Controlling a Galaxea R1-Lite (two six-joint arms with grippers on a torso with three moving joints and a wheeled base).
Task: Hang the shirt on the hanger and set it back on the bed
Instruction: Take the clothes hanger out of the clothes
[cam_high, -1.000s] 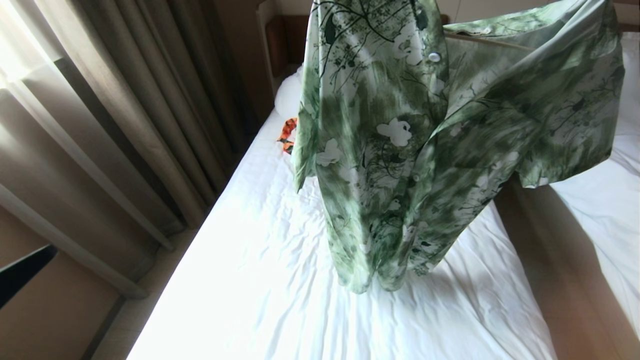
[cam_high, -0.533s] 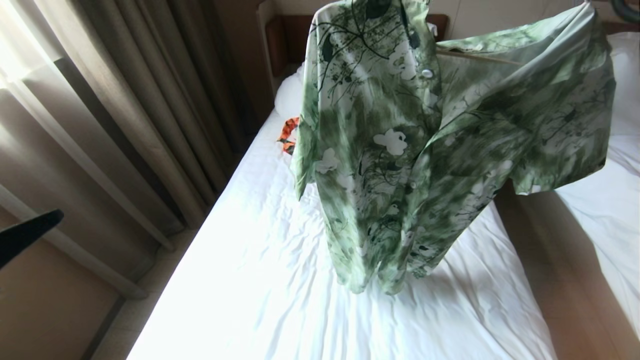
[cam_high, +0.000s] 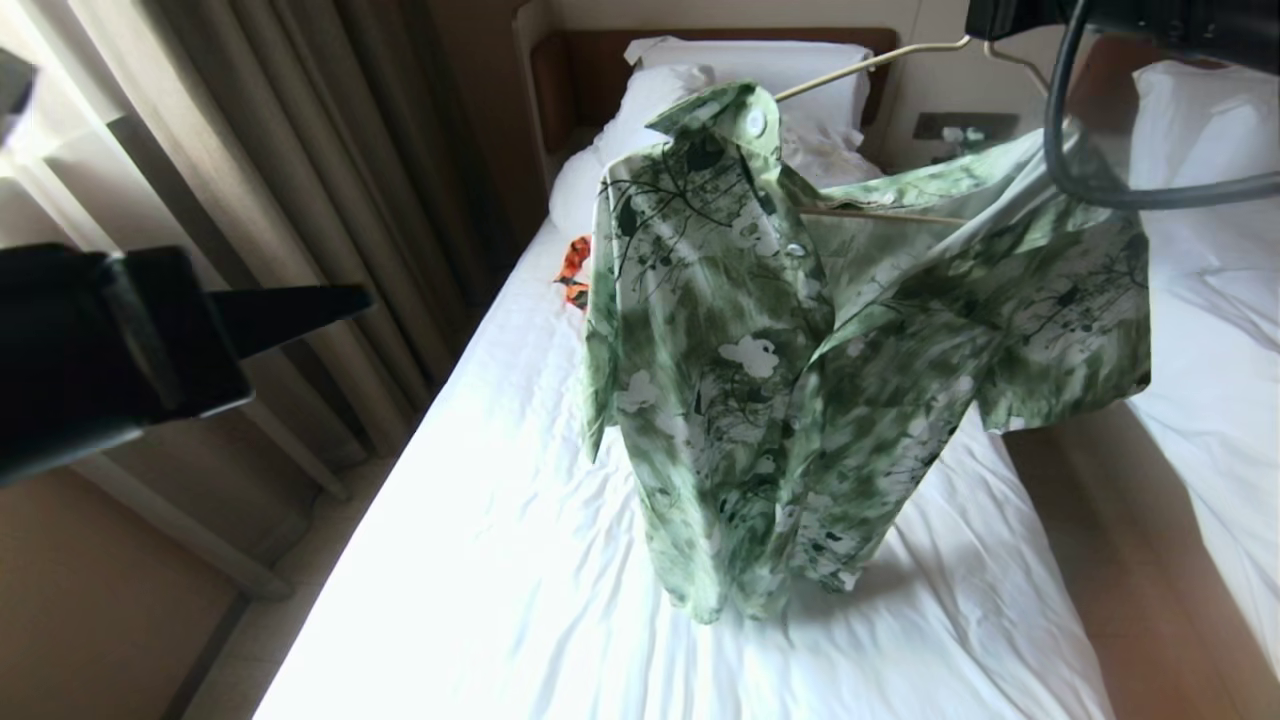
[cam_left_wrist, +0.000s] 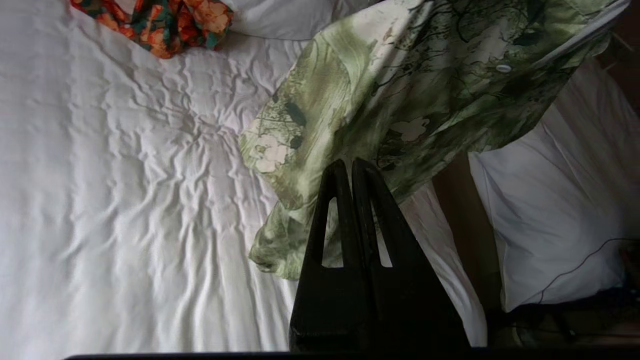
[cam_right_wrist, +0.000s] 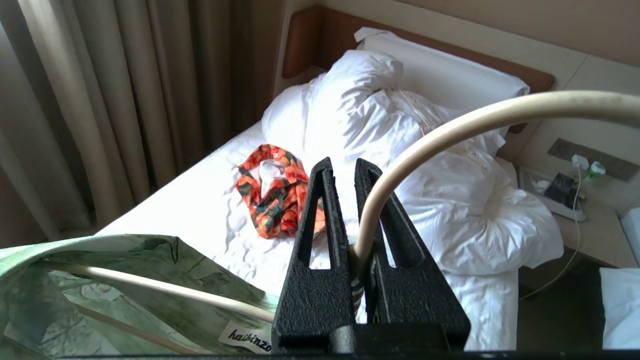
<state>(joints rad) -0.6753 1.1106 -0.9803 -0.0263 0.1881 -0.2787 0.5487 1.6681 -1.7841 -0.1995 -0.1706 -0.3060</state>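
Note:
The green-and-white shirt (cam_high: 800, 370) hangs on the cream hanger (cam_high: 868, 62) above the bed (cam_high: 480, 560), its hem reaching down to the wrinkled sheet. One shoulder sits on a hanger arm (cam_right_wrist: 150, 287); the other side droops off the collar. My right gripper (cam_right_wrist: 342, 167), high at the right, is shut on the hanger's hook stem (cam_right_wrist: 365, 220). At the left, over the bed's edge and apart from the shirt, my left gripper (cam_high: 355, 296) points toward it. Its fingers (cam_left_wrist: 351, 165) are shut with nothing between them, and the shirt (cam_left_wrist: 400, 90) hangs beyond them.
An orange-and-dark-green garment (cam_right_wrist: 272, 192) lies on the sheet near the bulky white duvet (cam_right_wrist: 450, 200) and pillow (cam_high: 760, 65). Curtains (cam_high: 250, 150) hang along the left side. A second white bed (cam_high: 1210, 330) stands right, across a narrow floor gap, with a nightstand (cam_right_wrist: 575, 220) behind.
The shirt and hanger have come down, uncovering pillow and headboard. My left gripper has swung up from the lower left edge into view, pointing toward the shirt.

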